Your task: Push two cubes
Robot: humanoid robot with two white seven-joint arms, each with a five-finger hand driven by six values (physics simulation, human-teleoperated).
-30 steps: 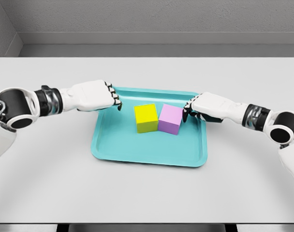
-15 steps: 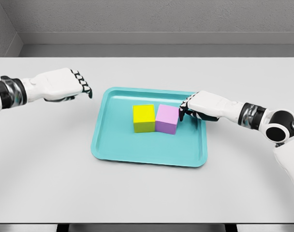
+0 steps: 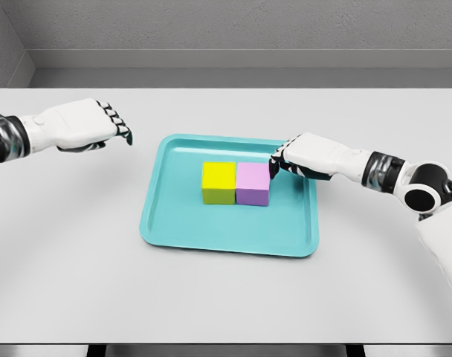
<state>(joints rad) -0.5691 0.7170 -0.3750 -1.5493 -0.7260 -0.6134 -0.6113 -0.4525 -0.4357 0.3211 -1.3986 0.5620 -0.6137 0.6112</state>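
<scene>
A yellow cube point(image 3: 218, 182) and a pink cube point(image 3: 253, 183) sit side by side, touching, in the middle of a teal tray point(image 3: 183, 219). My right hand point(image 3: 276, 163) reaches in from the right with curled fingers, and its fingertips press against the pink cube's right face. It holds nothing. Left of the tray, my left hand point(image 3: 122, 125) hovers over the bare table, well apart from the cubes, fingers curled and holding nothing.
The tray lies on a wide grey table point(image 3: 226, 297) whose far edge meets a grey wall point(image 3: 233, 30). The tray's raised rim surrounds both cubes.
My left hand has pulled back from the tray's left corner to the table at the left. My right hand has pushed the pink and yellow cubes slightly leftward and squared them up.
</scene>
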